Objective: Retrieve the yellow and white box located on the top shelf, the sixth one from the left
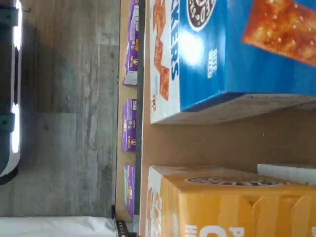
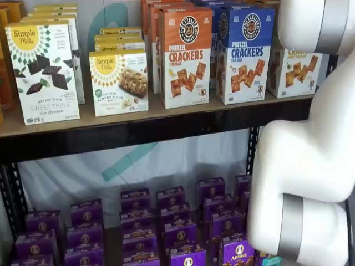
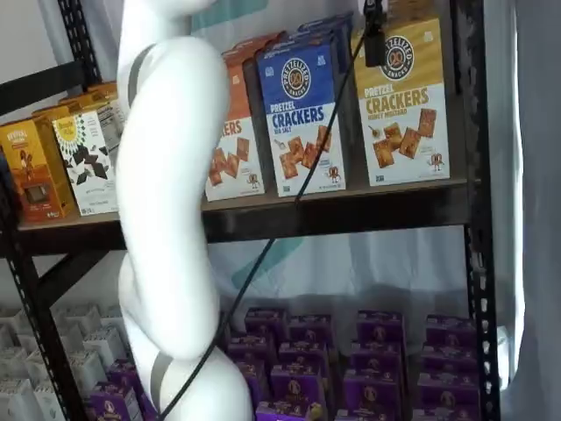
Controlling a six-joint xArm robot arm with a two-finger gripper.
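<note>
Reaching toward the yellow and white box (image 3: 401, 110), upright at the right end of the top shelf (image 3: 351, 210), just beside the blue box (image 3: 302, 118) at its 9 o'clock. Gripper (image 3: 374, 35) hangs at the box's 12 o'clock; only one dark finger shows, so grip state cannot be told. Best approach, as judged: centre the fingers over the box's narrow sides, clear the blue box, then close.

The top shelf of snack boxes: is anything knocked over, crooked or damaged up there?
Nothing stands out. On the top shelf, the yellow and white box, blue box and orange box all stand upright, undamaged.
</note>
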